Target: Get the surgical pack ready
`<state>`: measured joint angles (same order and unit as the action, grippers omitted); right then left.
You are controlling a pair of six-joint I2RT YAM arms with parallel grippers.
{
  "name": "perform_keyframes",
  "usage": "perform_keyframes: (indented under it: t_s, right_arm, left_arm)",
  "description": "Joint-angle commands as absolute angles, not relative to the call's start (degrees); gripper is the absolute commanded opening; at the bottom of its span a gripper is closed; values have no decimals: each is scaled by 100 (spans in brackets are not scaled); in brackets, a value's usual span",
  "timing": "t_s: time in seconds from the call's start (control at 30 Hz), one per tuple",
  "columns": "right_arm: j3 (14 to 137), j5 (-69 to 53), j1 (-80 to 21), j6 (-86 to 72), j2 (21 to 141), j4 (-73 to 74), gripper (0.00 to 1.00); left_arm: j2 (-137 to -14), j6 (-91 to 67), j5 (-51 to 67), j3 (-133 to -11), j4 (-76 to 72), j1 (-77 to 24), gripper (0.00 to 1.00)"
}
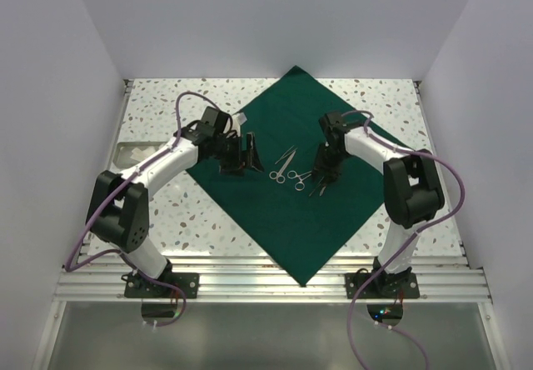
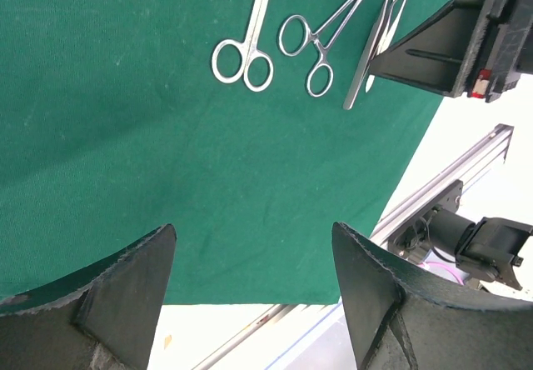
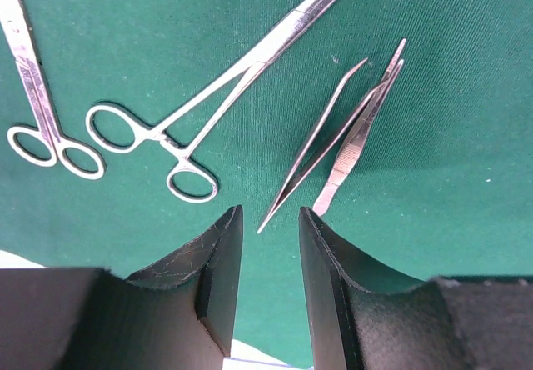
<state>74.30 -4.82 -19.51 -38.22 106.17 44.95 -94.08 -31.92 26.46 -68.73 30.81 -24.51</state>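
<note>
The dark green drape (image 1: 321,212) lies flat as a diamond on the table. On its middle lie silver scissors (image 1: 281,164), a ring-handled clamp (image 1: 297,176) and three tweezers. In the right wrist view the scissors (image 3: 37,112), the clamp (image 3: 208,95) and two of the tweezers (image 3: 350,137) lie just ahead of my right gripper (image 3: 271,213). It is open by a narrow gap, empty, low over the cloth (image 3: 450,153). My left gripper (image 2: 254,237) is wide open and empty over the drape (image 2: 125,137), left of the scissors (image 2: 246,53). White gauze shows in the tray at the left.
The speckled tabletop (image 1: 166,212) surrounds the drape. A metal rail (image 1: 250,282) runs along the near edge. White walls close in the left, right and back. My right gripper (image 2: 454,45) shows at the top right of the left wrist view beside two of the tweezers (image 2: 379,41).
</note>
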Motion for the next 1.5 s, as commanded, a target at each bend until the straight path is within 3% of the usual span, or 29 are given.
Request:
perform_keyframes:
  t_s: [0.0,0.27,0.47,0.63,0.8,0.83,0.97,1.07,1.37,1.47]
  right_arm:
    - [7357,-563,-1960,-4104,10635,4333,37]
    - [7348,-562,-2004,-4175,10933,4210,36]
    - [7330,-562,-2021,-4175,11074,4078,30]
    - [7531,-667,-2083,-3974,10609,4332,0]
    - [7822,-1589,-2092,-2947,9915,4228,0]
    - [7770,-2435,-2083,-2483,9714,4088,0]
    - [6938,-4896,-2100,-2231,9028,2179,0]
    - [6514,-5840,-2118,-3092,8798,841,0]
    - [6627,-6275,-2505,-3533,8807,396,0]
    - [6583,-6266,-2540,-3708,8789,125,0]
  left_arm:
    - [-9404,-3138,2734,-7172,3005,-2479,79]
    - [-9404,-3146,2733,-7181,3041,-2479,79]
    - [-9413,-3129,2725,-7189,3111,-2479,79]
    - [-9430,-2989,2768,-7382,3278,-2479,79]
    - [-9519,-2610,3759,-7612,3051,-2330,80]
    - [-9510,-2663,4327,-7550,2876,-2286,81]
    - [-9239,-3320,5360,-7068,1551,-2206,82]
    - [-8783,-3995,5712,-6594,305,-2180,83]
    - [-8306,-5141,6038,-5977,-1299,-2153,76]
    - [-8332,-5107,6021,-5933,-1152,-2162,71]
